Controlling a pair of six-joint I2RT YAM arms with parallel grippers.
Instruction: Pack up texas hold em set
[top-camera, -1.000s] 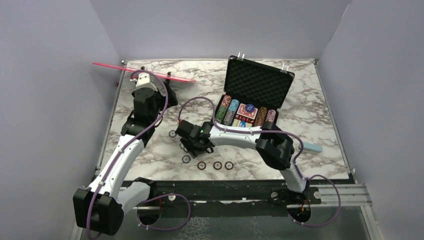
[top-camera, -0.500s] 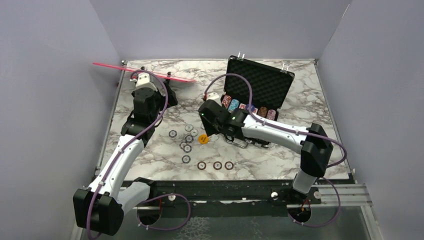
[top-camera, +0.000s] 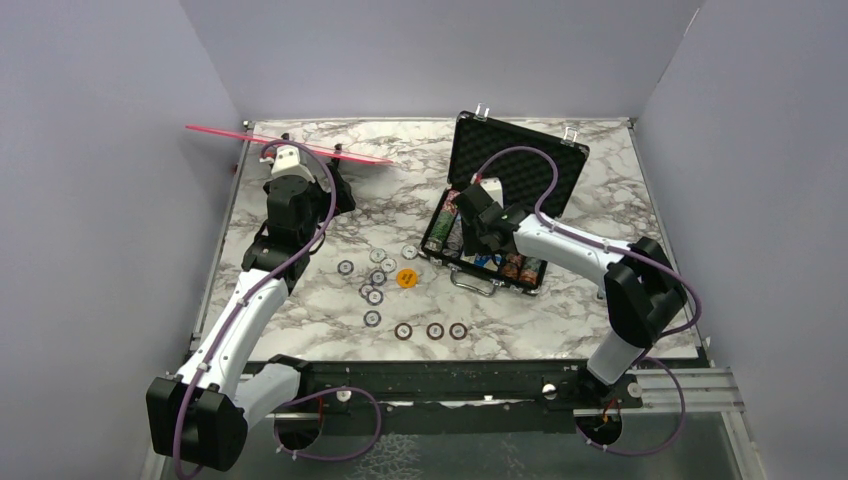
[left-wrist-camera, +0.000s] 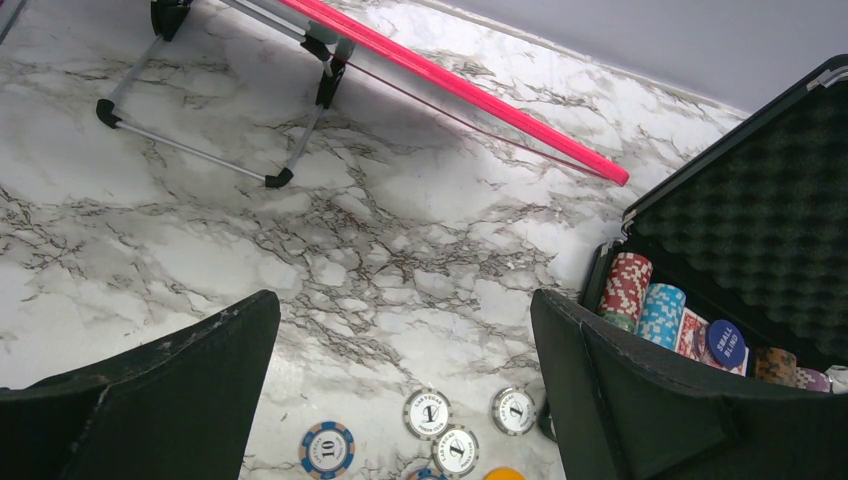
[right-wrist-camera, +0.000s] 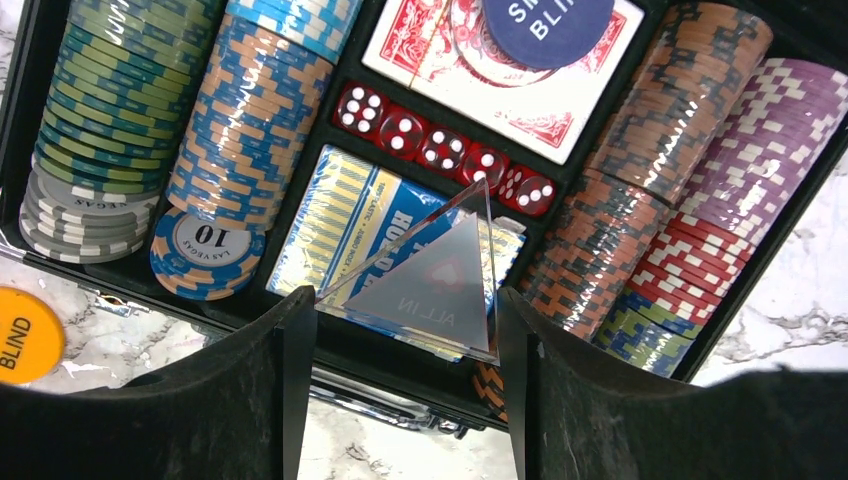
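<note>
The texas hold em set's black case (top-camera: 515, 165) lies open at the back right, foam lid up. In the right wrist view its tray holds rows of chips (right-wrist-camera: 250, 120), red dice (right-wrist-camera: 440, 150), a red card deck (right-wrist-camera: 520, 85) and a blue button (right-wrist-camera: 545, 25). My right gripper (right-wrist-camera: 405, 370) hovers over the tray's front, shut on a clear triangular "ALL IN" marker (right-wrist-camera: 440, 290). From above, the right gripper (top-camera: 470, 215) sits over the case. My left gripper (left-wrist-camera: 405, 400) stands open and holds nothing, above the marble left of the case (left-wrist-camera: 760, 220).
Several loose chips (top-camera: 375, 275) and an orange blind button (top-camera: 406, 278) lie left of the case, with three more chips (top-camera: 434, 330) near the front edge. The pink strip on wire legs (left-wrist-camera: 470, 95) stands at the back left. Grey walls close in the table.
My right arm has swung from the loose chips at mid-table up and right to over the open case. The left arm has not moved.
</note>
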